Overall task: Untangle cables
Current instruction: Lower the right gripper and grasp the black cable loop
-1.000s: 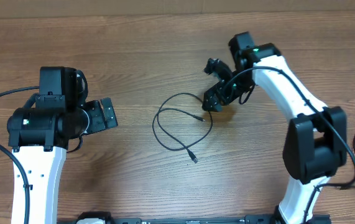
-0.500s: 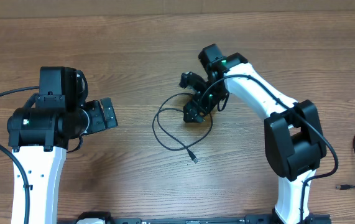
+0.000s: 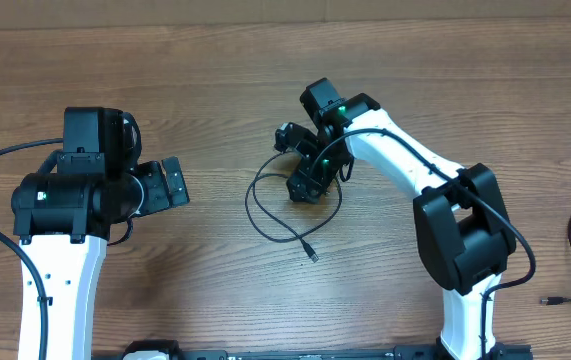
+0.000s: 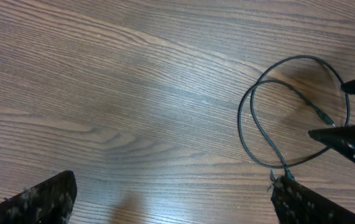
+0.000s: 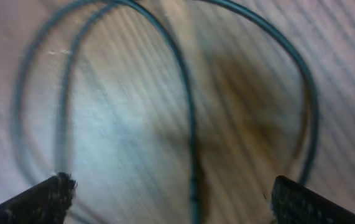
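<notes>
Cable loops lie right under our right claw, whose jaws stand fully spread and hold nothing. A second ago that claw hung off to the right. It has swung in and now straddles the loop's upper right part, with one strand running between its fingers in the wrist view. We judge a pinch on that strand comes next. Well left of the right claw, our left claw waits wide open and empty. More cable lies far to its right.
</notes>
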`<state>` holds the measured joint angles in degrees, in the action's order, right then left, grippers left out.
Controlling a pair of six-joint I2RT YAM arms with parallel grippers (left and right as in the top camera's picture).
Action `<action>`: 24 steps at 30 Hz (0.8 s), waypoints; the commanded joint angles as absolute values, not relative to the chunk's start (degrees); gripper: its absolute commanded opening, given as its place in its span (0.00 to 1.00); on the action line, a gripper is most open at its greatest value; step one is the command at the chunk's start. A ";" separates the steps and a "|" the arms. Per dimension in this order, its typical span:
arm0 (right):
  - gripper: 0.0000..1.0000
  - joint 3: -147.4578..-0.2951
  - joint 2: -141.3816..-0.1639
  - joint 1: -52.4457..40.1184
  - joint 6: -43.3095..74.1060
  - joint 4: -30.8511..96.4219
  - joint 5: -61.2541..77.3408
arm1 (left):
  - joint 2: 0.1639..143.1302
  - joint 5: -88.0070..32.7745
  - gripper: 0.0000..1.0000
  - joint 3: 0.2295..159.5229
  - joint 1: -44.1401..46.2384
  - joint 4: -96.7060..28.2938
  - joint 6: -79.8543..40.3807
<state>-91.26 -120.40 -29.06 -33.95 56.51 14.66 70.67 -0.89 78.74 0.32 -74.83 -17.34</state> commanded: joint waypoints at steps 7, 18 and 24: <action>1.00 -85.43 -120.68 -30.63 -36.56 50.81 0.43 | 70.83 -1.06 1.00 78.89 0.03 -74.76 -16.27; 1.00 -85.34 -120.92 -30.63 -36.49 46.96 -1.41 | 70.83 -1.06 1.00 78.89 0.03 -74.76 -16.27; 1.00 -85.34 -122.06 -30.61 -36.51 46.59 -1.41 | 70.83 -1.06 1.00 78.89 0.03 -74.76 -16.27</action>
